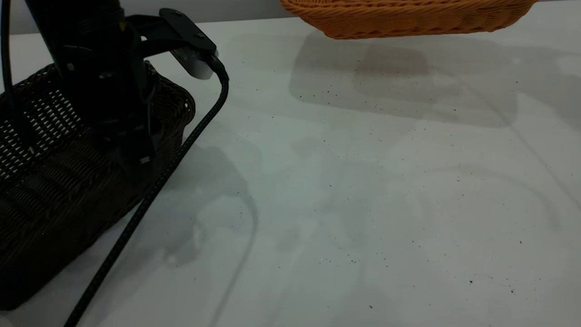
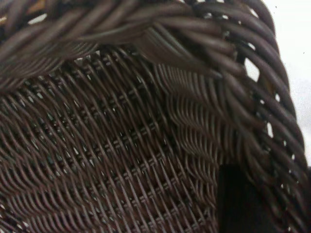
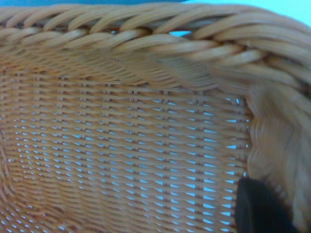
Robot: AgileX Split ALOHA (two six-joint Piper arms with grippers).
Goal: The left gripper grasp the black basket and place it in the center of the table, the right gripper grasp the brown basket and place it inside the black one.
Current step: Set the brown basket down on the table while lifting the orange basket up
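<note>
The black basket (image 1: 50,190) sits at the table's (image 1: 363,204) left edge, its near-centre end tipped up a little over a shadow. My left gripper (image 1: 136,159) reaches down into it at that end. In the left wrist view one dark finger (image 2: 238,204) lies inside the dark weave (image 2: 121,145), pressed against the braided rim, so the left gripper (image 2: 262,204) is shut on the rim. The brown basket (image 1: 408,18) hangs above the table's far right and casts a shadow below. In the right wrist view my right gripper (image 3: 282,208) is shut on its rim, with one finger (image 3: 257,208) inside the tan wall (image 3: 121,145).
A braided black cable (image 1: 150,195) runs from the left wrist's camera mount (image 1: 190,50) down past the black basket to the table's front edge. White tabletop with tiny dark specks stretches from the middle to the right.
</note>
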